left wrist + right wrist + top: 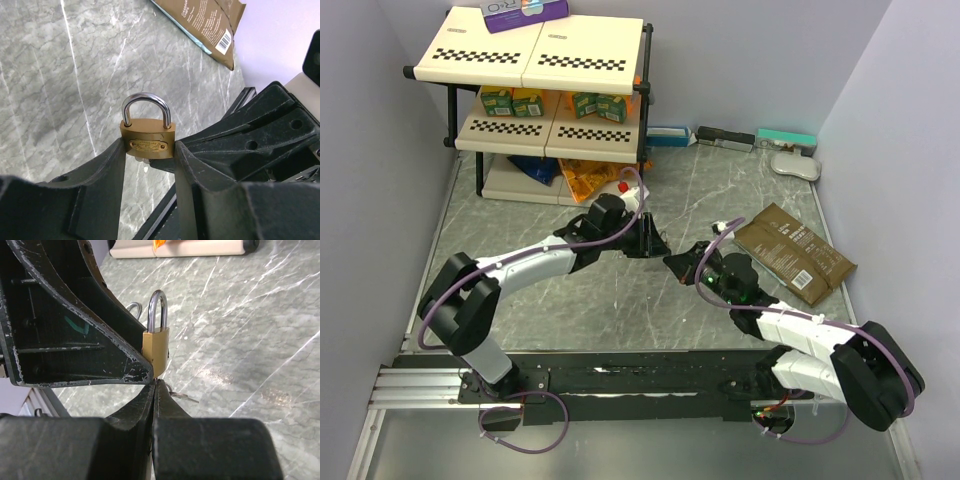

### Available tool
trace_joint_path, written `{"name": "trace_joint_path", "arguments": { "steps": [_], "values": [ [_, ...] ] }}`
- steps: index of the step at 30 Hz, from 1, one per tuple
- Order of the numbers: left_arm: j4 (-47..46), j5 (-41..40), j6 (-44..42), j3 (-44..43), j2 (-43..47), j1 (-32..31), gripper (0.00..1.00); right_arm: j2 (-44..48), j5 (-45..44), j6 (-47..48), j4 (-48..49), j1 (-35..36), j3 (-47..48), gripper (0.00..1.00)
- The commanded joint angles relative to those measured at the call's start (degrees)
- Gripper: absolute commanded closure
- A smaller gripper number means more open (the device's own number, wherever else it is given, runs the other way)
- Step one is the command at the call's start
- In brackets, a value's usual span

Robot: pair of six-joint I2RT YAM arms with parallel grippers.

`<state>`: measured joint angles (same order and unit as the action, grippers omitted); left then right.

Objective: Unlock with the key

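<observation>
My left gripper [149, 150] is shut on a brass padlock [148, 137], pinching its body on both sides with the steel shackle [145, 100] closed and pointing up. The padlock also shows edge-on in the right wrist view [156, 352]. My right gripper [156, 384] is pressed shut right under the padlock's bottom. A small ring and a slim metal key [184, 398] stick out beside its tips; the part it pinches is hidden between the fingers. In the top view the two grippers meet at mid-table, the left [655, 243] and the right [682, 262].
A brown packet [795, 252] lies right of the grippers. A shelf rack [545, 95] with juice boxes stands at the back left. Flat boxes [725, 137] and a white item [795, 165] lie along the back wall.
</observation>
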<state>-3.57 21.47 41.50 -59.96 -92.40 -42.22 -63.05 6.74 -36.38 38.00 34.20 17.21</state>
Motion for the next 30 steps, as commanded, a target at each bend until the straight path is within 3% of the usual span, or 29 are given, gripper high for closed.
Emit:
{"name": "trace_joint_path", "arguments": {
  "steps": [1,7,14,22,30],
  "values": [
    [1.9,12.0,5.0,2.3,0.8,-4.9,0.99,2.7,-6.7,2.5,14.9,-1.1,1.4,1.00],
    [2.3,8.9,4.2,2.0,1.9,-6.6,0.99,4.1,-6.1,1.9,12.4,-1.0,1.9,1.00],
    [-0.6,1.0,4.0,7.1,9.3,-6.7,0.99,9.0,-2.7,-0.2,6.6,-1.1,0.9,1.00],
    [-8.2,2.0,7.6,12.0,15.0,-7.6,0.99,13.5,2.0,-2.9,0.4,-1.1,1.2,1.00],
    [-9.2,2.0,6.4,14.4,19.4,-8.6,0.99,16.7,6.5,-5.7,-3.5,-1.1,2.0,1.00]
  ]
}}
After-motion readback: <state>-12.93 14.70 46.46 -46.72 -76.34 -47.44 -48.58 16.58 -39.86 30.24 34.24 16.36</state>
